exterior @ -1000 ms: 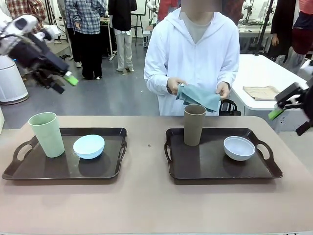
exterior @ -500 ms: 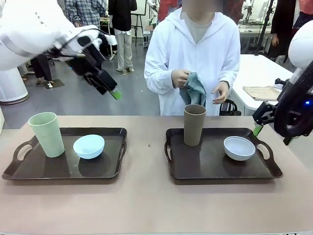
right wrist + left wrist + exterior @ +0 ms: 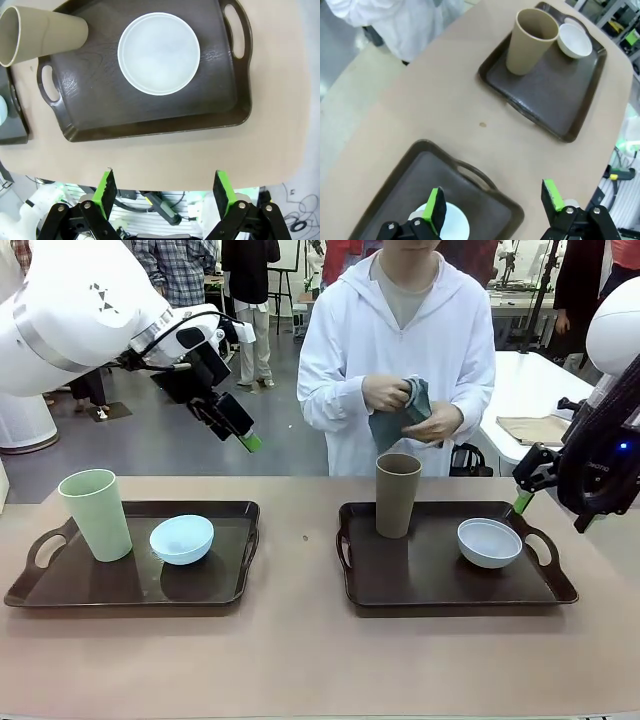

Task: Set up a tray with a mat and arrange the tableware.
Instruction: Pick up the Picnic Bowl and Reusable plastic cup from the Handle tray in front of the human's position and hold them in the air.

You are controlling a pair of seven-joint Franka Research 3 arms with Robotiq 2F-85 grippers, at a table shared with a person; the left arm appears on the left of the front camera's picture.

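Note:
Two dark brown trays lie side by side on the table. The left tray holds a pale green cup and a light blue bowl. On the right tray stand a brown cup and a white bowl. The person across the table bunches a teal mat in both hands. My left gripper hangs open high above the left tray's far right corner. My right gripper is open beside the right tray's far right corner, and in its wrist view the white bowl lies below it.
The tan table has bare room in front of and between the trays. A white table at the back right carries a folded beige cloth. People stand farther back in the room.
My left arm swung in from the far left to above the left tray. My right arm came in from the right edge toward the right tray. The person gathered the mat into both hands.

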